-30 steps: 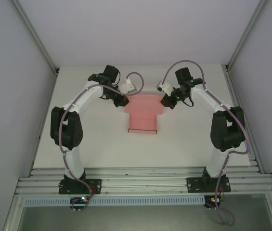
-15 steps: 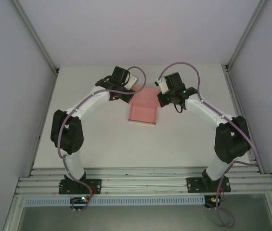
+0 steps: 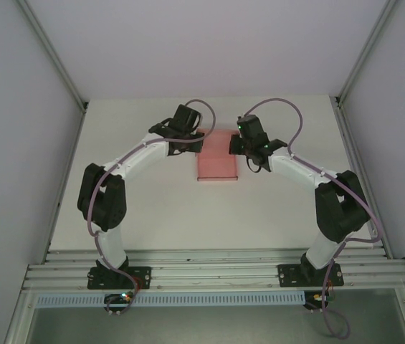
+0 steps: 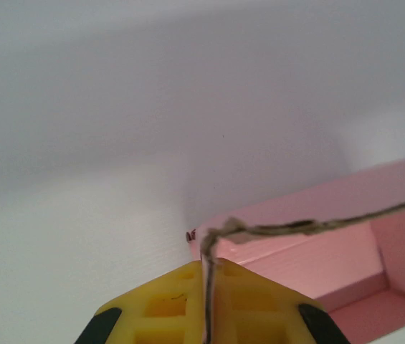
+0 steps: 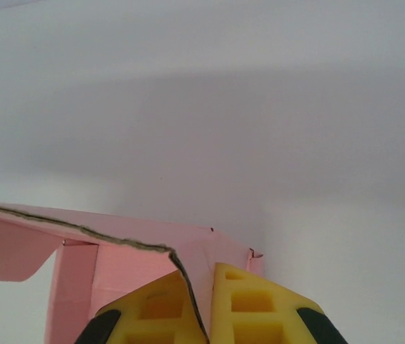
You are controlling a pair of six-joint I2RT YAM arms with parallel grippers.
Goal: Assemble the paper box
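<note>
Left gripper and right gripper are each clamped on a side flap of the paper box, which sits mid-table between them. In my wrist views the card edge runs pinched between the yellow fingers on the left and likewise on the right, with pink walls standing beyond. Biggest worry: if the two arms close in unevenly, the whole box may skew or slide on the table, since only the two pinches steady it. Next: thin card could crease or tear at the pinch if either arm drags sideways. Least: the flap edge already looks wavy in both wrist views, so a tab might miss its seat. Against a second ago, both arms have swung inward, the pink shape has gone from a wide stepped sheet to a narrower rectangle, and its near edge sits farther from the bases.
</note>
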